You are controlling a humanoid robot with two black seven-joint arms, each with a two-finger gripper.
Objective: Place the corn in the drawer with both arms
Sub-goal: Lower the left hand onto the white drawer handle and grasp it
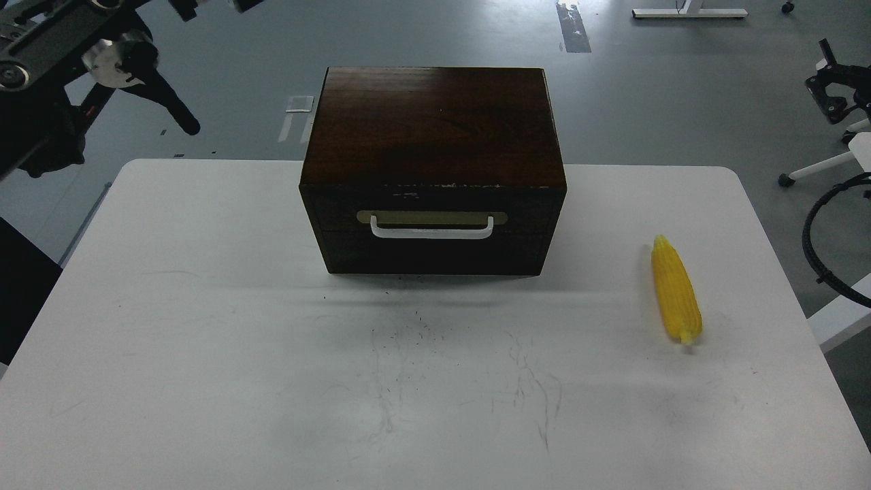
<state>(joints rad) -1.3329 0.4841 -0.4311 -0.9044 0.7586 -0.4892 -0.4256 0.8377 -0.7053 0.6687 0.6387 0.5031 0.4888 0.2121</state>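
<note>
The corn point(675, 289) is a yellow tapered cob lying on the white table point(204, 340) at the right, pointed end away from me. The dark brown wooden box point(434, 122) stands at the middle back. Its drawer point(433, 235) is shut, with the white bar handle point(431, 230) facing me. My left arm point(61, 47) is raised at the top left, far from the box. Only bits of its gripper point(214, 5) show at the top edge. My right gripper point(831, 88) is small and dark at the right edge, off the table and far from the corn.
Black cable loops point(816, 245) hang beyond the table's right edge. A chair base with castors point(813, 169) stands on the grey floor behind. A white desk foot point(687, 12) lies at the top. The table front bears faint scratches.
</note>
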